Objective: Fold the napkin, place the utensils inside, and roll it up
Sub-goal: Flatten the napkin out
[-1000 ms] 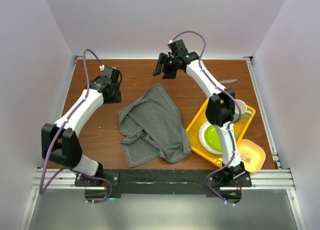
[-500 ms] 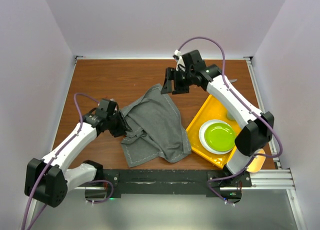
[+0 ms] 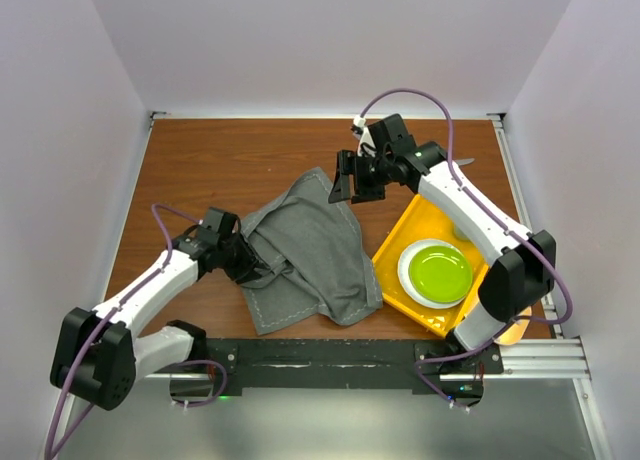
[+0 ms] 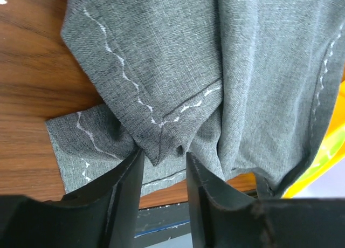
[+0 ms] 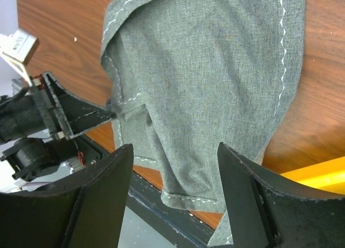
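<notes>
The dark grey napkin (image 3: 310,250) lies crumpled on the wooden table, with its pale stitched edge showing in the left wrist view (image 4: 178,59) and in the right wrist view (image 5: 215,70). My left gripper (image 3: 255,265) is closing at the napkin's left edge. Its jaws (image 4: 164,157) stand on either side of a folded corner without pinching it. My right gripper (image 3: 345,185) is wide open and empty above the napkin's far corner (image 5: 175,148). One silvery utensil (image 3: 464,162) lies at the far right, partly hidden by the right arm.
A yellow tray (image 3: 400,250) holding a green plate (image 3: 437,272) sits right of the napkin. A yellow bowl (image 3: 518,325) peeks out behind the right arm at the near right. The left gripper's fingers show in the right wrist view (image 5: 70,116).
The left arm moved nearer and lower at the napkin's left edge. The right gripper moved right and nearer, over the napkin's far corner.
</notes>
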Action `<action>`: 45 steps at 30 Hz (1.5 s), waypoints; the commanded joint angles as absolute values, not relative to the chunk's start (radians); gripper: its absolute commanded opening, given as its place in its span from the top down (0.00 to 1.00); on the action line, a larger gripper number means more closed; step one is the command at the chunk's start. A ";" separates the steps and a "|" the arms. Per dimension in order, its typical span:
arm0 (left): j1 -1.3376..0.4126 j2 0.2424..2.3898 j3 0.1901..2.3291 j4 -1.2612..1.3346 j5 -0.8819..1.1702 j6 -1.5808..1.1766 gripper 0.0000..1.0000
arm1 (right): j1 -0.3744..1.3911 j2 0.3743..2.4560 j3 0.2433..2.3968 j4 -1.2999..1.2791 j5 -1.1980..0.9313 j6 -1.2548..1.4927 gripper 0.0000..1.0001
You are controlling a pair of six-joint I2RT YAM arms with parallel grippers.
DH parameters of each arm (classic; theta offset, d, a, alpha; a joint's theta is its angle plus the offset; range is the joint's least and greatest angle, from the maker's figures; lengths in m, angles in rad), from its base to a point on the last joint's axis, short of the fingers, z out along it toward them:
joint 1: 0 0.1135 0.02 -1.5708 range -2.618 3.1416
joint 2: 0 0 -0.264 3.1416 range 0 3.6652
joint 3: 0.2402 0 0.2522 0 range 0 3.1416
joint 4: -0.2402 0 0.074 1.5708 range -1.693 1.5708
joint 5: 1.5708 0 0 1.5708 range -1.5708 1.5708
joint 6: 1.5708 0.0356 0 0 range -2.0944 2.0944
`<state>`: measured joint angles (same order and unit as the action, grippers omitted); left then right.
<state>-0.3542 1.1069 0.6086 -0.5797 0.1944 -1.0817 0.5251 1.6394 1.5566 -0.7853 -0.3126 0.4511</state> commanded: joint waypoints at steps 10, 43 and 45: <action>-0.354 1.138 0.615 -0.532 0.137 -1.115 0.69 | 0.525 1.591 1.531 -0.753 -0.313 0.428 0.32; 0.040 1.387 1.297 -0.842 -0.766 -0.414 0.39 | 0.577 1.924 1.710 -0.833 -0.377 0.377 0.34; 0.008 1.402 1.328 -0.842 -0.675 -0.445 0.37 | 0.583 1.945 1.713 -0.831 -0.361 0.377 0.34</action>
